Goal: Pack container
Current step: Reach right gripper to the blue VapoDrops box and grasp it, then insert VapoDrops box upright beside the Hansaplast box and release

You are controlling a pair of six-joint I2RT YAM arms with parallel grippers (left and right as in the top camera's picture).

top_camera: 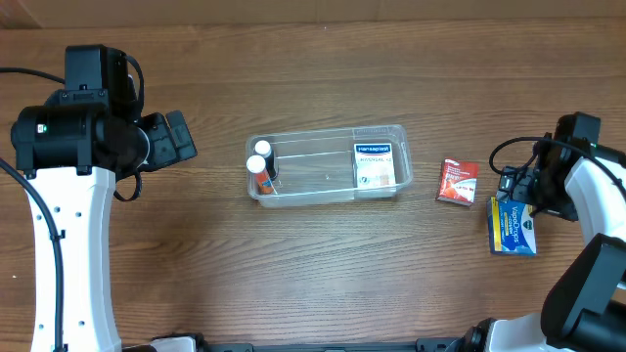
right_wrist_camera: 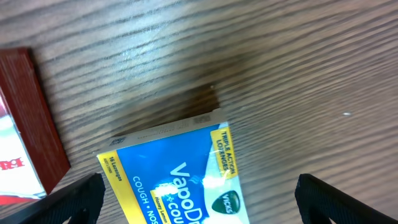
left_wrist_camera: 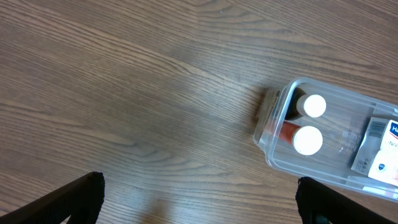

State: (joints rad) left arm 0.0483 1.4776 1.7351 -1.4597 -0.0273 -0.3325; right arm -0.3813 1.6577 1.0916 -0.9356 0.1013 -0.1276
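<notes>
**Both grippers open, container mid-bench and partly filled**

The container [top_camera: 328,166] is a clear, shallow plastic tub. It lies about the middle of the bench [top_camera: 323,284], its long side running parallel to the front edge. At its left end stand two small bottles with white caps: the red-bodied bottle [top_camera: 258,166] nearer the front edge and the dark bottle [top_camera: 263,150] just behind it. They are close together, though whether they touch cannot be told. At its right end a white-and-blue Hansaplast box [top_camera: 373,163] lies flat, label up. The middle of the tub holds nothing.

To the right of the container, apart from it, a red box [top_camera: 457,182] lies on the wood. Further toward the right edge lies a blue VapoDrops box [top_camera: 513,227], near the red one.

The left gripper [left_wrist_camera: 199,186] hangs over bare wood toward the left edge, its fingers spread wide with nothing between them. The container's left end shows at the right of its view.

The right gripper [right_wrist_camera: 199,186] is above the VapoDrops box with its fingers wide apart, one on either side. Whether they touch the box cannot be told.
</notes>
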